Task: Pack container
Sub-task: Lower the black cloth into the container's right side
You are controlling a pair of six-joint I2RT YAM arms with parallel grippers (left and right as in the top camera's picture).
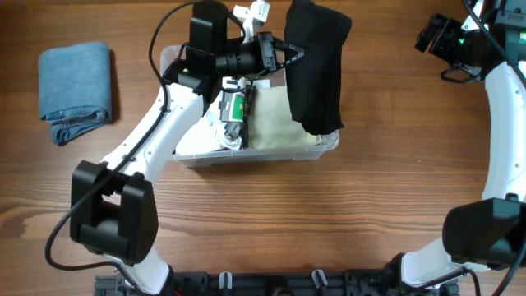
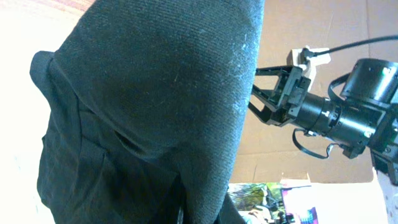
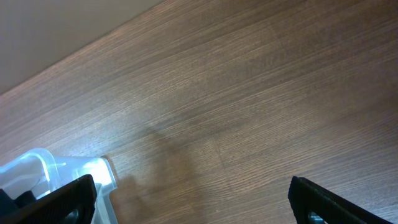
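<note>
The container (image 1: 261, 159) is a clear plastic bin at the table's middle, holding a cream cloth (image 1: 275, 123) and a green packaged item (image 1: 236, 107). My left gripper (image 1: 297, 53) reaches over its back rim, shut on a black cloth (image 1: 316, 66) that hangs over the bin's right end. In the left wrist view this black cloth (image 2: 149, 106) fills most of the frame and hides my fingers. My right gripper (image 1: 422, 37) hovers open at the far right, away from the bin. The right wrist view shows that gripper (image 3: 199, 205) wide open over bare wood, with a corner of the container (image 3: 37, 169) at its left.
A folded blue cloth (image 1: 76, 89) lies on the table at the far left. The right arm (image 2: 348, 112) shows beyond the black cloth in the left wrist view. A colourful package (image 2: 267, 198) lies below it.
</note>
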